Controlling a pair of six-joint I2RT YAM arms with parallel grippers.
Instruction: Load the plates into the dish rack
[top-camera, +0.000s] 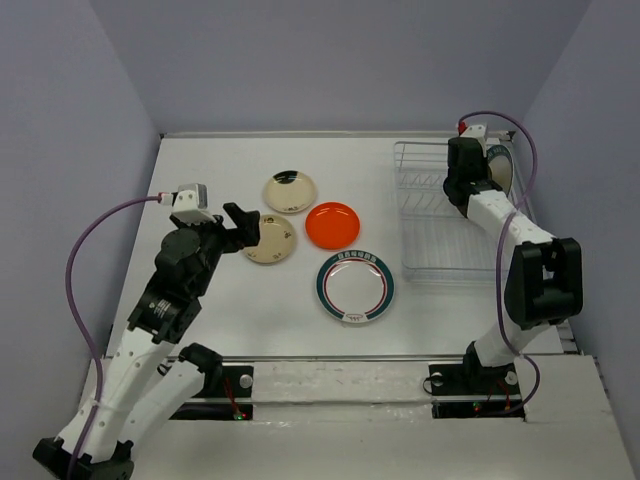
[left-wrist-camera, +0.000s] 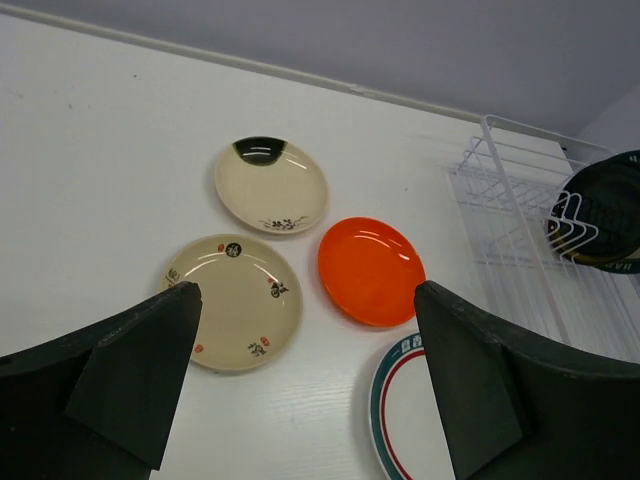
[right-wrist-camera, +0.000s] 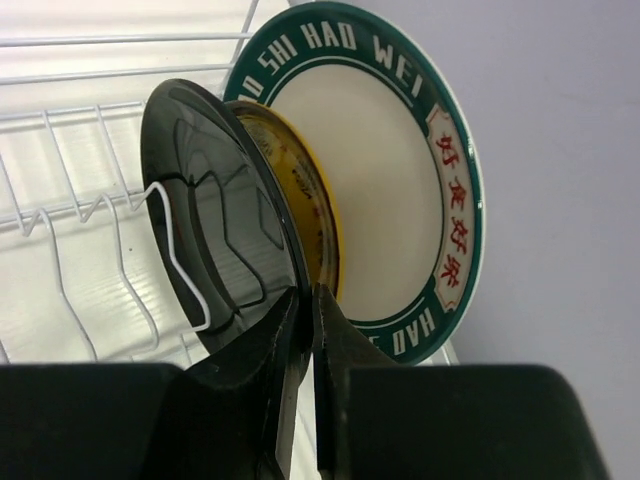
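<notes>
The white wire dish rack (top-camera: 412, 268) stands at the right. In it stand a teal-rimmed white plate (right-wrist-camera: 380, 180), an amber-yellow plate (right-wrist-camera: 318, 215) and a black plate (right-wrist-camera: 215, 240), all upright on edge between the tines. My right gripper (right-wrist-camera: 310, 295) is shut on the lower rim of the black plate. On the table lie two cream plates (top-camera: 290, 191) (top-camera: 270, 240), an orange-red plate (top-camera: 333, 224) and a second teal-rimmed plate (top-camera: 355, 285). My left gripper (top-camera: 240, 228) is open and empty, above the near cream plate (left-wrist-camera: 235, 300); the orange-red plate (left-wrist-camera: 370, 270) lies just beyond its right finger.
The rack's left part (right-wrist-camera: 80, 200) holds only bare tines. Lavender-grey walls close in the table at the back and both sides. The right arm's purple cable (top-camera: 520, 140) loops over the rack's far corner.
</notes>
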